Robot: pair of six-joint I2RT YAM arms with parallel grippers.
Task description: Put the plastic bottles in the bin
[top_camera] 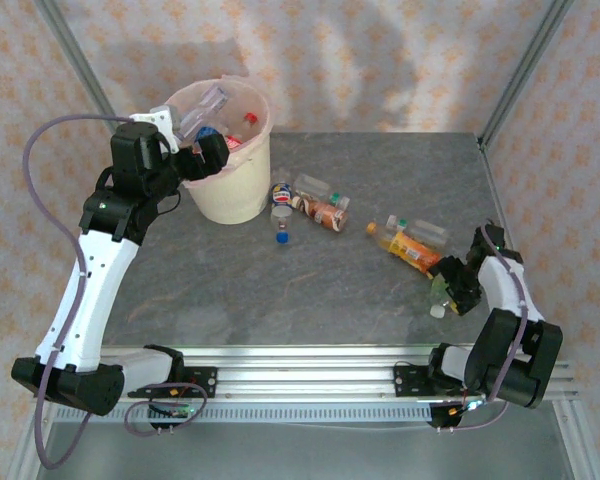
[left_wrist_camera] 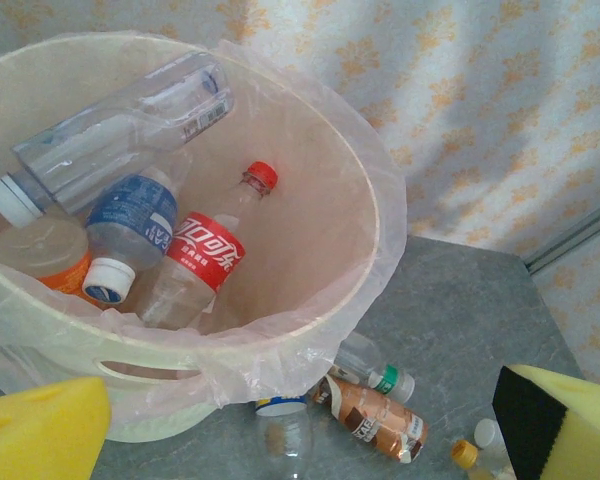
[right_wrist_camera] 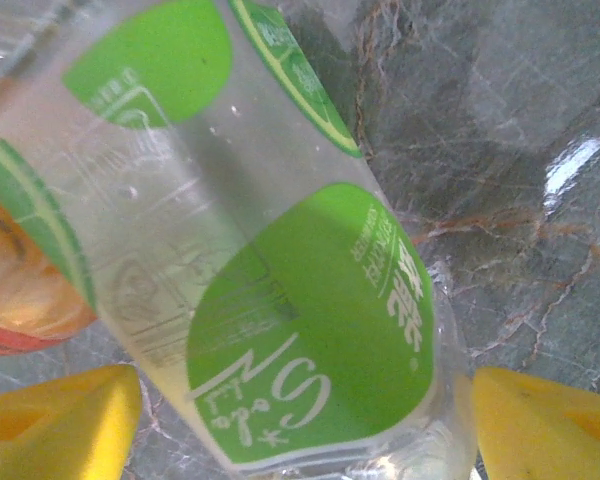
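Observation:
The cream bin [top_camera: 230, 195] with its pink liner [left_wrist_camera: 380, 215] stands at the back left. Inside lie a red-labelled bottle [left_wrist_camera: 206, 254], a blue-labelled one [left_wrist_camera: 132, 216], a big clear one [left_wrist_camera: 120, 130] and an orange one [left_wrist_camera: 42, 256]. My left gripper [top_camera: 193, 155] [left_wrist_camera: 300, 440] hangs open at the bin's near rim, nothing between its yellow pads [left_wrist_camera: 40, 432]. My right gripper [top_camera: 452, 288] [right_wrist_camera: 305, 430] straddles a clear green-labelled bottle [right_wrist_camera: 310, 330] [top_camera: 438, 308] lying on the table. Its right pad [right_wrist_camera: 545, 425] is at the bottle's side, with a small gap at the left pad.
Loose bottles lie beside the bin: a brown-labelled one [top_camera: 328, 213] [left_wrist_camera: 375, 420], a clear green-banded one [left_wrist_camera: 375, 372], a blue-capped one [top_camera: 281, 237]. An orange-labelled bottle lies just left of my right gripper. Cage posts [top_camera: 515, 75] rise at the table's back corners.

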